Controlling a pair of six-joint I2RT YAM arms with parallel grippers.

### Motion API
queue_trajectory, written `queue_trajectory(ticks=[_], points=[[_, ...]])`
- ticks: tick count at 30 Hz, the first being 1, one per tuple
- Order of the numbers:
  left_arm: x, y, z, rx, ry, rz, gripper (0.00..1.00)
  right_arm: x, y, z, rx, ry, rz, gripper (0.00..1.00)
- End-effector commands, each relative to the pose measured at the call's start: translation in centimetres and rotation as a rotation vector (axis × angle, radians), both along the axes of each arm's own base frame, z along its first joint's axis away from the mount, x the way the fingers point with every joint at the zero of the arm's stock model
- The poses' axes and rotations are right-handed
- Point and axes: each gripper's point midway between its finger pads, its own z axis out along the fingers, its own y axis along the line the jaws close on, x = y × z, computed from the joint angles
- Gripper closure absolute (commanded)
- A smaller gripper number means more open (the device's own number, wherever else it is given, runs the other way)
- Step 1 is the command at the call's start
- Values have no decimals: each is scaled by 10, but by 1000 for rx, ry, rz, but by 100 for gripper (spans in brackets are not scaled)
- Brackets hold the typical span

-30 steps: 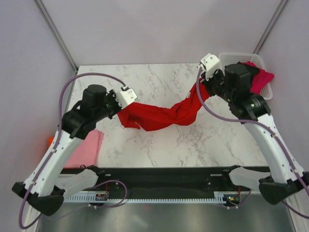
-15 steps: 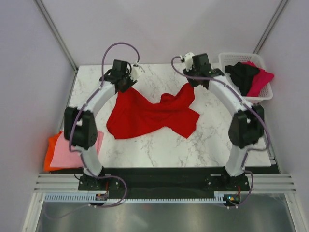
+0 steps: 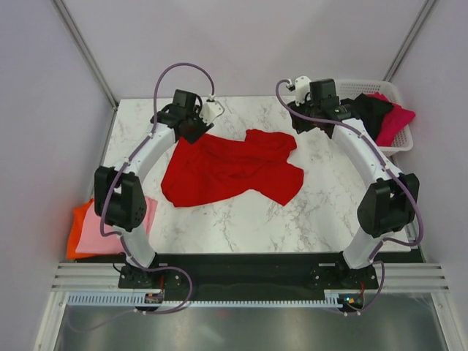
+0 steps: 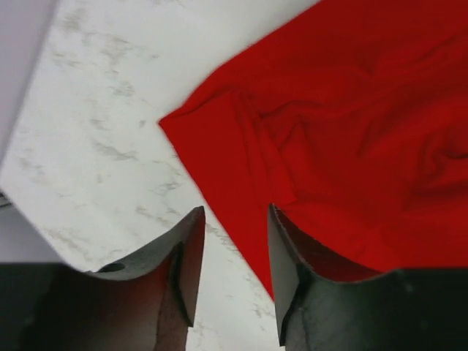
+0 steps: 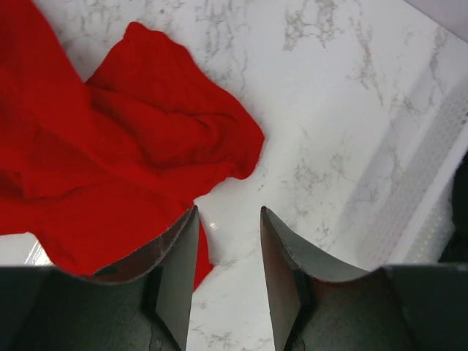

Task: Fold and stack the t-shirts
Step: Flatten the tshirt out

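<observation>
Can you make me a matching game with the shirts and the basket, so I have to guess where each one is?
Things:
1. red t-shirt
2. pink t-shirt
3. black t-shirt
4. white basket

Places:
A. lying inside the basket
B. spread out in the middle of the table
C. at the far right corner
D. at the near left edge

Pairs: 1-B, 2-D, 3-A, 4-C

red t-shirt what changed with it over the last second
The red t-shirt went from stretched between both arms to lying spread on the table. The left pincer and right pincer let go and stand open; both moved down. The basket, pink shirt and orange shirt stayed put.
</observation>
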Motion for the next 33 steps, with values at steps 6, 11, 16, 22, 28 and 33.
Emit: queue_trajectory(ticks=[6, 11, 16, 22, 28, 33], points=[[-19, -8, -89, 23, 332, 6, 68, -8, 24, -33, 50, 104, 117, 55], [-5, -5, -107, 54, 349, 43, 62, -6, 23, -39, 37, 116, 125, 55], [0, -2, -126, 83, 374, 63, 61, -9, 24, -45, 46, 137, 132, 54], [3, 10, -134, 116, 381, 112, 63, -13, 23, -54, 41, 157, 132, 54], [-1, 19, -134, 119, 387, 129, 66, -14, 24, -58, 42, 166, 136, 55], [0, 21, -135, 121, 386, 139, 72, -10, 25, -54, 47, 155, 134, 54]])
